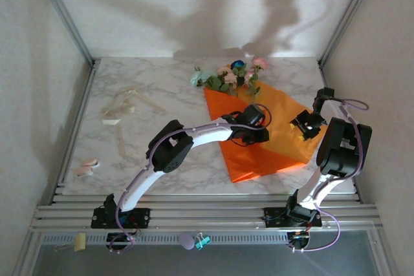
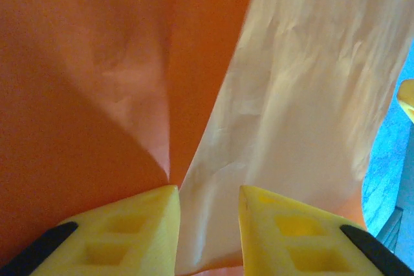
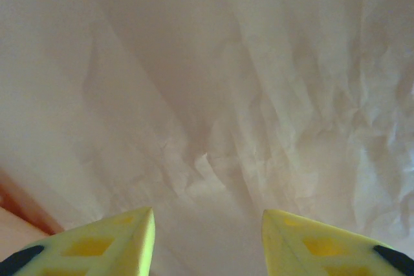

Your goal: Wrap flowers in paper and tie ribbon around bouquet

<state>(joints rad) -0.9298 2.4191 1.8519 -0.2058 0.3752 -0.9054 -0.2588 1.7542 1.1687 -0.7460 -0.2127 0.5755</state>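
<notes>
Wrapping is under way and tying has not begun: the flowers (image 1: pixel 233 75) lie at the table's (image 1: pixel 168 82) far edge, blooms poking past the top of the paper (image 1: pixel 278 150) — a thin, creased orange sheet, pale on its underside, one flap turned over. The left gripper (image 1: pixel 253 130), jaws parted about a fold, sits mid-sheet. The right gripper (image 1: pixel 305 124), jaws wide, sits at the sheet's right edge. The limp cream ribbon (image 1: pixel 123 111) lies unused near the left edge.
</notes>
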